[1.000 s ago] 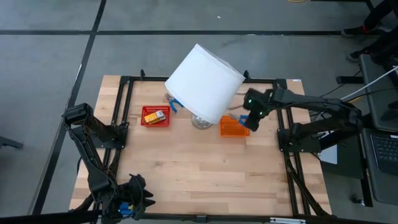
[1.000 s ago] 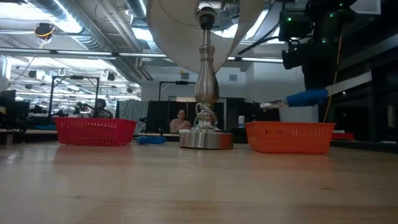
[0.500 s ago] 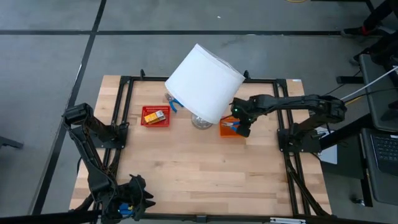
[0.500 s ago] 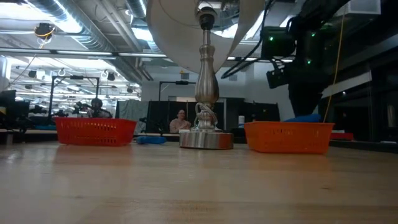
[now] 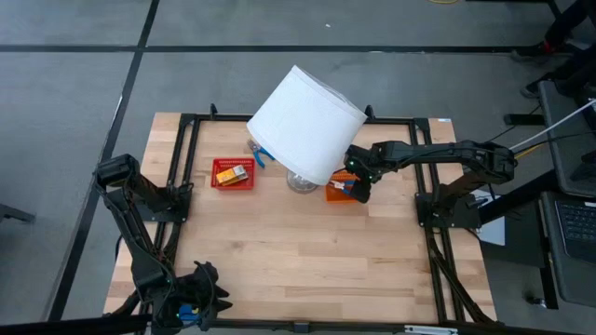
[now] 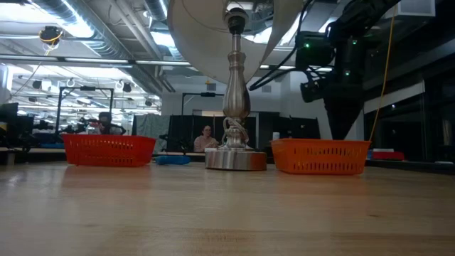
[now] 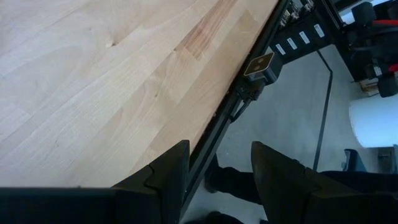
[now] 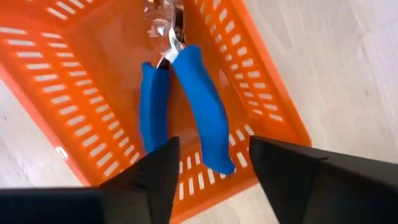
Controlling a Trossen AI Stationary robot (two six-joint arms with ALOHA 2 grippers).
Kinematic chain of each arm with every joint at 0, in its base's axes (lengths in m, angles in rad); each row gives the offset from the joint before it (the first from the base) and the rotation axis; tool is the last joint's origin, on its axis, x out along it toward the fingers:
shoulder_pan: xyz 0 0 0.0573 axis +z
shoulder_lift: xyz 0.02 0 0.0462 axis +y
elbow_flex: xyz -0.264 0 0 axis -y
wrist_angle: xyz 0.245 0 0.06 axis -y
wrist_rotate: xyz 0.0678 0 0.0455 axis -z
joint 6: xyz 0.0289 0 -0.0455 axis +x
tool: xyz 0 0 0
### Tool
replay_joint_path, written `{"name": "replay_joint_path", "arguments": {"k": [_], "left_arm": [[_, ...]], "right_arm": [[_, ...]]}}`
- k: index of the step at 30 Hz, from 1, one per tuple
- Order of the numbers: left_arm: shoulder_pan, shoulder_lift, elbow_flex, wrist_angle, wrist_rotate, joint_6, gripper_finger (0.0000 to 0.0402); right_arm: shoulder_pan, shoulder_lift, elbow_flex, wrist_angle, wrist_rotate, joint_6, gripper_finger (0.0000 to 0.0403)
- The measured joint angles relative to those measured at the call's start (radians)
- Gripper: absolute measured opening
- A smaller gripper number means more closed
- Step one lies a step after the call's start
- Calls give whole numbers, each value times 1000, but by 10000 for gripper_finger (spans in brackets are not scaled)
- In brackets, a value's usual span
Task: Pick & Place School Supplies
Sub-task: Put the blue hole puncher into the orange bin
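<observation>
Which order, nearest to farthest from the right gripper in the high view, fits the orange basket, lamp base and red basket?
From the right gripper:
1. Orange basket, directly beneath it.
2. Lamp base, mid-table under the shade.
3. Red basket, on the left side.

A blue-handled metal tool [image 8: 180,99] lies flat on the floor of the orange mesh basket [image 8: 261,106], its two blue handles splayed slightly apart and its shiny metal jaws toward one end wall. A yellow-orange packet with a white label [image 5: 232,173] lies in the red basket [image 5: 216,183], toward the table's far left.
</observation>
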Motion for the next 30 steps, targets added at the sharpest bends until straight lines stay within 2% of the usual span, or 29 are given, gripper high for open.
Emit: {"name": "replay_joint_path", "arguments": {"k": [3,8,12,15,18,21,23,27,30], "left_arm": [[0,0,0,0,-1,3,168],[0,0,0,-6,-16,4,168],[0,0,0,-31,-47,6,168],[14,0,0,-32,-115,48,168],[66,0,1,-52,-126,144,168],[153,0,2,-142,-112,203,168],[229,-15,2,-279,-132,103,168],[410,-107,2,-593,-207,-234,168],[552,-218,1,-753,-227,-342,168]], "right_arm": [[0,-8,0,-19,10,21,212],[8,-110,0,-18,11,76,198],[8,-273,0,-42,11,184,178],[32,-422,0,-59,7,293,170],[103,-561,0,-63,7,439,168],[199,-684,0,-64,75,603,168],[277,-750,0,-58,156,702,168],[419,-821,0,-59,327,838,168],[496,-825,0,-59,414,880,168]]}}
